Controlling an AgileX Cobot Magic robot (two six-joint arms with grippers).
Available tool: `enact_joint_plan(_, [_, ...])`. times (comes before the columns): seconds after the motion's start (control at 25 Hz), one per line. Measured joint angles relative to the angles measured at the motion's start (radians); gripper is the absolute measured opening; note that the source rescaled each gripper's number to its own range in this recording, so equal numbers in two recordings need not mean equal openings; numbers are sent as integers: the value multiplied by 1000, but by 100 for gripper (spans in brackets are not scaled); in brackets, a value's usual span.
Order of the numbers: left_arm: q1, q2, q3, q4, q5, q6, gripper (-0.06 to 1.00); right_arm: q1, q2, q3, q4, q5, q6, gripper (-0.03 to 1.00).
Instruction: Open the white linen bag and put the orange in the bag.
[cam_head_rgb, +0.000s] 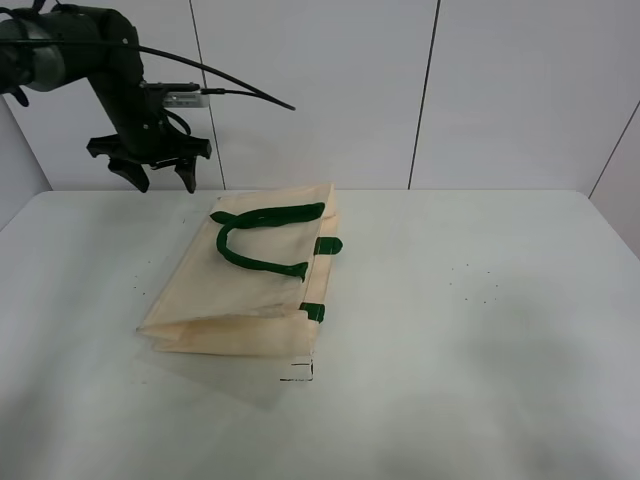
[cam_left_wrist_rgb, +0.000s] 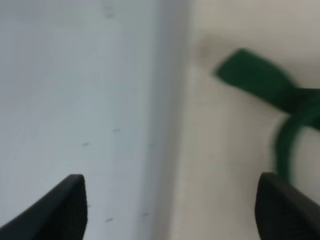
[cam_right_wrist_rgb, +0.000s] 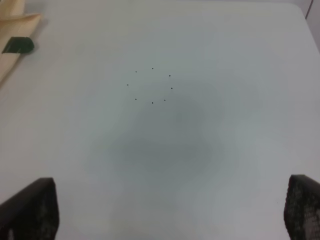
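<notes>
The white linen bag (cam_head_rgb: 250, 285) lies flat and closed on the table, its dark green handles (cam_head_rgb: 262, 238) resting on top. My left gripper (cam_head_rgb: 160, 178) hangs open and empty in the air just beyond the bag's far left corner. The left wrist view shows its fingertips (cam_left_wrist_rgb: 65, 205) wide apart over the bag's edge (cam_left_wrist_rgb: 230, 150) and a green handle (cam_left_wrist_rgb: 260, 80). My right gripper (cam_right_wrist_rgb: 167, 210) is open and empty over bare table, with a bag corner and a green tab (cam_right_wrist_rgb: 17, 45) at the edge of its view. The orange is out of view.
The white table (cam_head_rgb: 480, 330) runs wide to the right of the bag, with a ring of small dark dots (cam_right_wrist_rgb: 150, 85) on it. A panelled wall (cam_head_rgb: 420, 90) stands behind the table. The right arm does not show in the exterior view.
</notes>
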Motion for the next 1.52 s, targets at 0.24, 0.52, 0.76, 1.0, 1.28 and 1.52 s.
enact_joint_plan(0.24, [62, -5, 0, -21, 41, 12, 95, 0, 0, 0, 0, 0, 0, 100])
enact_joint_plan(0.52, [64, -123, 86, -33, 69, 12, 95, 0, 0, 0, 0, 0, 0, 100])
enact_joint_plan(0.76, [64, -288, 370, -34, 68, 13, 95, 0, 0, 0, 0, 0, 0, 100])
enact_joint_plan(1.0, [64, -527, 702, -37, 68, 15, 95, 0, 0, 0, 0, 0, 0, 100])
enact_joint_plan(1.28, [64, -881, 1056, -37, 67, 31, 95, 0, 0, 0, 0, 0, 0, 100])
enact_joint_plan(1.52, [64, -1162, 1324, -37, 8, 45, 95, 0, 0, 0, 0, 0, 0, 100])
